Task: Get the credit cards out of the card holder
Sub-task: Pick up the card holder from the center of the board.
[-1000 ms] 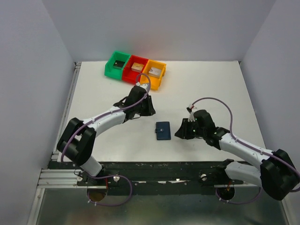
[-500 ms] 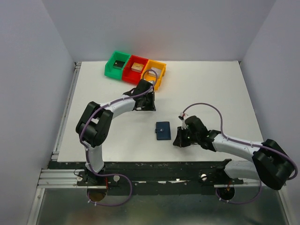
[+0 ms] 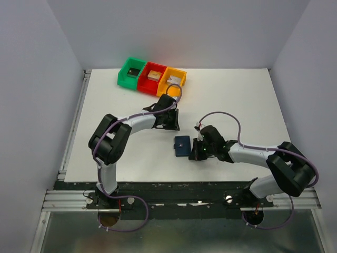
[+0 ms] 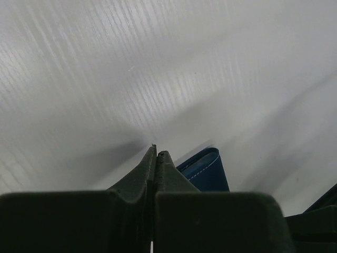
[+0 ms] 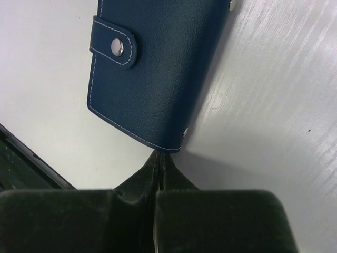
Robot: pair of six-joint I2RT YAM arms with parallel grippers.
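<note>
The navy blue card holder [image 3: 182, 146] lies flat on the white table, closed, its snap strap [image 5: 117, 46] fastened. No credit cards show; they are hidden inside. My right gripper [image 3: 193, 154] is shut and empty, its tips [image 5: 160, 156] touching the holder's near right corner [image 5: 158, 68]. My left gripper [image 3: 176, 126] is shut and empty, just behind the holder, its tips [image 4: 156, 153] low over the table with the holder's edge [image 4: 206, 171] beside them to the right.
A green bin [image 3: 131, 72], a red bin [image 3: 152, 77] and an orange bin [image 3: 173, 82] stand in a row at the back left, each holding a small block. The table's front edge lies just before the holder.
My left gripper has swung right and nearer, toward the holder's far edge. My right gripper has slid left until its tips meet the holder's corner. The holder has not moved.
</note>
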